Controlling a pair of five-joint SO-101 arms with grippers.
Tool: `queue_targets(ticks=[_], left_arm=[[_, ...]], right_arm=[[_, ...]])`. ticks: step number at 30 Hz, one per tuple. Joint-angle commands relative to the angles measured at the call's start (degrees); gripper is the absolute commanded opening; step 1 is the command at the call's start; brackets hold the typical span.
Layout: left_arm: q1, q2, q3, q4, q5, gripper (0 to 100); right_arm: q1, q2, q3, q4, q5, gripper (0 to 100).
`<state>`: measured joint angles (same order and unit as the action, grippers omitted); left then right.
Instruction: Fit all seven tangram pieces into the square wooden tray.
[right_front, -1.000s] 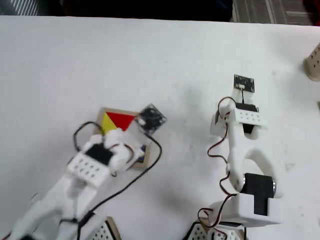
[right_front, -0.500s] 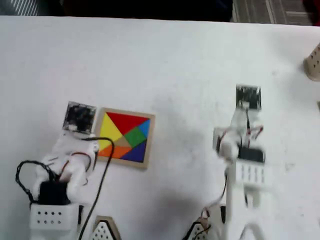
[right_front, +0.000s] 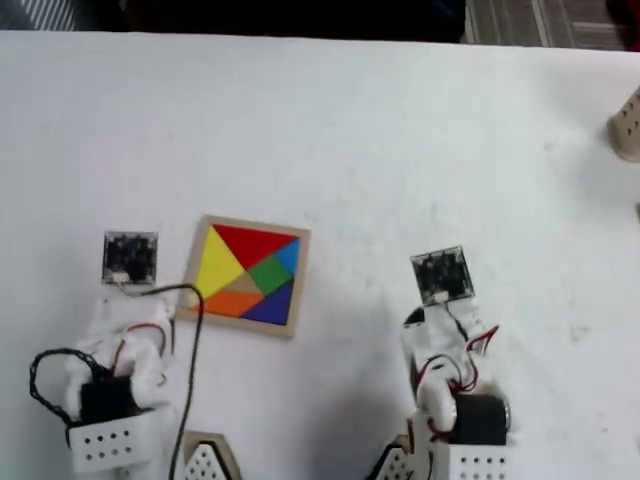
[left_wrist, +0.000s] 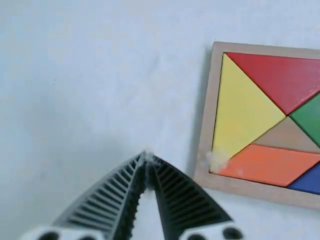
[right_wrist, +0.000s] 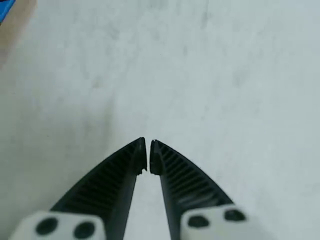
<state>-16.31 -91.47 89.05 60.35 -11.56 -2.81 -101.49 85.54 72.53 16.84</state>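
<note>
The left claw (left_wrist: 146, 157) is closed, its tips meeting, and it holds nothing. It hangs over bare tabletop (right_front: 400, 130) close to the edge where the arms are mounted. The right claw (right_wrist: 148, 144) is likewise closed to a hairline gap and empty, over bare tabletop farther along that same edge. I judge this to be a parked pose: nothing is left to carry, so both claws sit clear of the work where they cannot nudge it.

The square wooden tray (right_front: 297, 285) lies just beside the left claw on the side toward the other arm, apart from it and not touching. It is nearer the mounting edge than the far edge and left of the tabletop's middle. It is well apart from the right claw.

Inside it the pieces lie flat and flush: a red triangle (right_front: 250, 243) along the far rim, a yellow triangle (right_front: 218, 267), a green square (right_front: 268, 273), a small tan triangle (right_front: 247, 284), an orange parallelogram (right_front: 236, 301), a light blue triangle (right_front: 288, 258) and a dark blue triangle (right_front: 275, 305). That makes seven, so the task looks finished.
</note>
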Motion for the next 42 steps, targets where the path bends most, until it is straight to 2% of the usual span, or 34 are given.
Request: queue_targets(ticks=[1,6,10,18,23,42], left_arm=[[-0.84,-3.56,1.76,0.35,0.44,2],[-0.48,-10.15,3.6,4.66,0.44,2],[-0.66,-13.67,6.86,4.92,0.44,2],[-0.84,-13.23,8.0,5.63,0.62,2],[-0.84,-13.23,7.91,13.71,0.62,2],[-0.75,-13.32,7.91,13.45,0.79,2]], right_arm=[[2.24,1.71,-0.18,1.01,0.79,1.8],[5.49,2.77,3.16,1.89,0.53,1.8],[9.19,2.51,5.27,1.19,0.53,1.8],[9.1,2.42,11.16,-3.56,0.88,1.8],[9.1,2.42,11.16,-3.56,0.88,1.8],[9.1,2.42,11.16,-3.56,0.88,1.8]])
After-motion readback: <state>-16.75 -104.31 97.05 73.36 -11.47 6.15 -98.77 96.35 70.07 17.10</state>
